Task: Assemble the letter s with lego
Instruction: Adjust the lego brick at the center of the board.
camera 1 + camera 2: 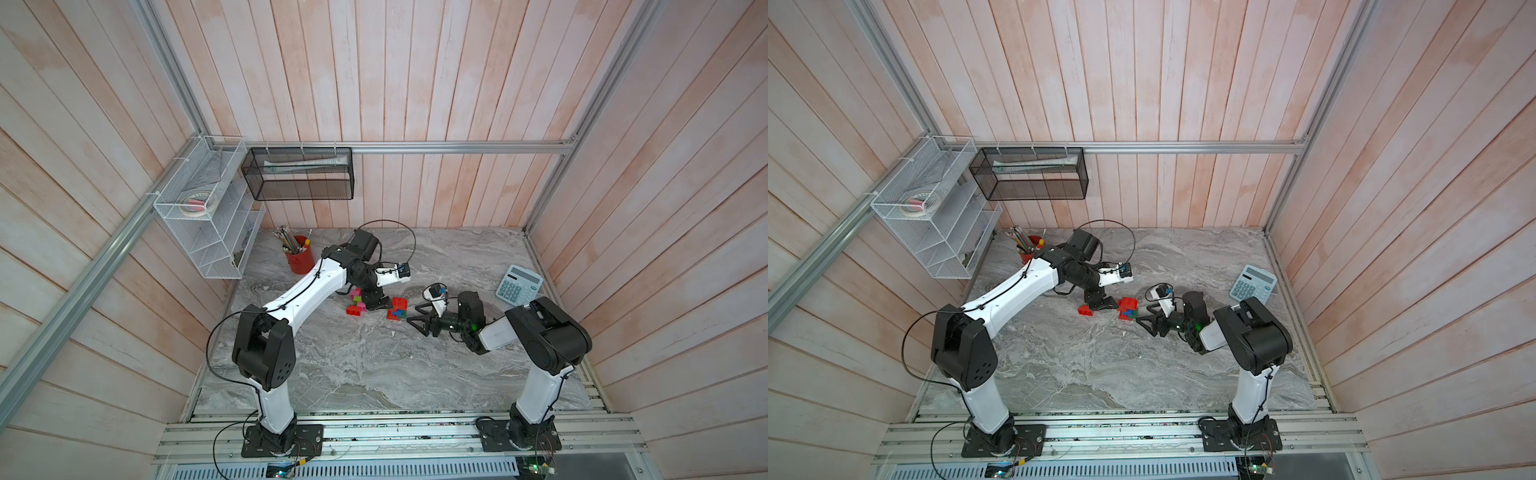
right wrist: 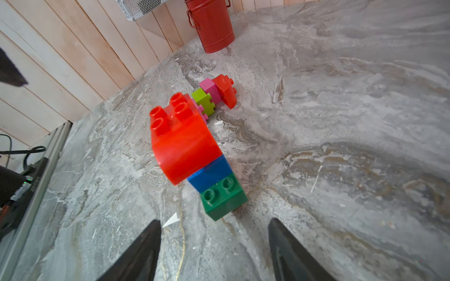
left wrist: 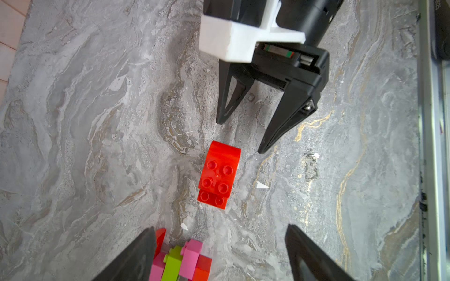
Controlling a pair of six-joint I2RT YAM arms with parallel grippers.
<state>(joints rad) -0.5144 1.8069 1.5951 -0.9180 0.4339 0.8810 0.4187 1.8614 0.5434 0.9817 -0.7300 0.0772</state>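
- The red pencil cup stands at the far left corner of the bench. It is well apart from the work and seems to play no part in it.
- A short chain of pink, lime and red bricks rests on the bench, probably one bend of the S waiting for its partner.
- The left jaws stand wide and released, grasping nothing. The chain lies well below them, so closing now would not catch it.
- Between the two arms a second piece rests on the bench: a curved red brick joined to a blue one, with a dark green one at its end. It lies near the chain but apart from it, seemingly so that the two can be brought together.
- The right jaws are also parted and empty. They point at the dark green end from just beside it without touching, which looks like a good position for bracing or lifting that piece.
- The calculator sits far right, out of the way.
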